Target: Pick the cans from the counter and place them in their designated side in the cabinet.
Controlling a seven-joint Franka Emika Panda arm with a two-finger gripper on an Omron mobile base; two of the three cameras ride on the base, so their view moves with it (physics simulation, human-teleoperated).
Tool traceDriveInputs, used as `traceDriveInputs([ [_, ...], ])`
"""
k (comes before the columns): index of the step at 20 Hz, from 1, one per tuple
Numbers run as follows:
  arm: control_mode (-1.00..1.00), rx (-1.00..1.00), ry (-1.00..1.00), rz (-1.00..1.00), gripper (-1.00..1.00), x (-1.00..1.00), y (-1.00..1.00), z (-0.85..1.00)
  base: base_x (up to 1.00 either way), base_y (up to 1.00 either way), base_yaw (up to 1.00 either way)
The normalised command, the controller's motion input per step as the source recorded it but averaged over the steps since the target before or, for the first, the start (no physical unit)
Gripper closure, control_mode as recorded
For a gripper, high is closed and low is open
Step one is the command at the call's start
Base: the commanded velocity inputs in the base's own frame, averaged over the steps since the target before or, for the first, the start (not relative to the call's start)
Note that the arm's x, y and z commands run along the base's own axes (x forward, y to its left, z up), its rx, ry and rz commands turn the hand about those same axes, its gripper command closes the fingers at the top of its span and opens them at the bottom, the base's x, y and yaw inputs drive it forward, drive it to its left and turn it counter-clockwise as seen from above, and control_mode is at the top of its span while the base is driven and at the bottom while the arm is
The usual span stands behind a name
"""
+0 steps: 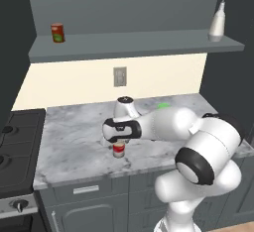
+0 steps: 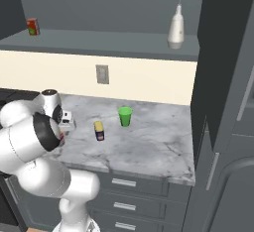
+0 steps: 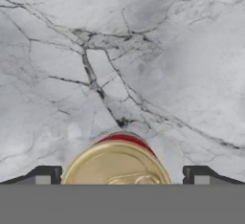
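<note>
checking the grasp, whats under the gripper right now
The red-and-white can stands upright on the marble counter right below the gripper, its tan lid between the open fingertips. The can's base is hidden.

Grey-white veined marble table [image 1: 74, 137] over dark grey drawers, black stove [image 1: 15, 142] touching its 9 o'clock edge. On the table: red-and-white can [image 1: 118, 149] with tan lid, upright, toward the 6 o'clock edge; dark blue can [image 2: 99, 131] with yellow top, upright, near the middle; green cup [image 2: 125, 116] just beside it at 1 o'clock, apart. Above, long flat shelf [image 1: 134, 45] of the dark cabinet, carrying a red can with green label [image 1: 58, 32] at the 9 o'clock end and a white bottle [image 1: 217, 25] at the 3 o'clock end, well apart.
</note>
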Motion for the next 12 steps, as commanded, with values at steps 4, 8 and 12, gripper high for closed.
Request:
traceDriveInputs([
  [4, -1.00, -0.01, 0.01, 0.00, 1.00, 0.09, 0.01, -0.16, 0.00, 0.00, 0.00],
  [8, -1.00, -0.02, 0.02, 0.00, 1.00, 0.04, 0.03, -0.17, 0.00, 0.00, 0.00],
  [12, -1.00, 0.00, 0.00, 0.00, 1.00, 0.00, 0.00, -0.03, 0.00, 0.00, 0.00],
])
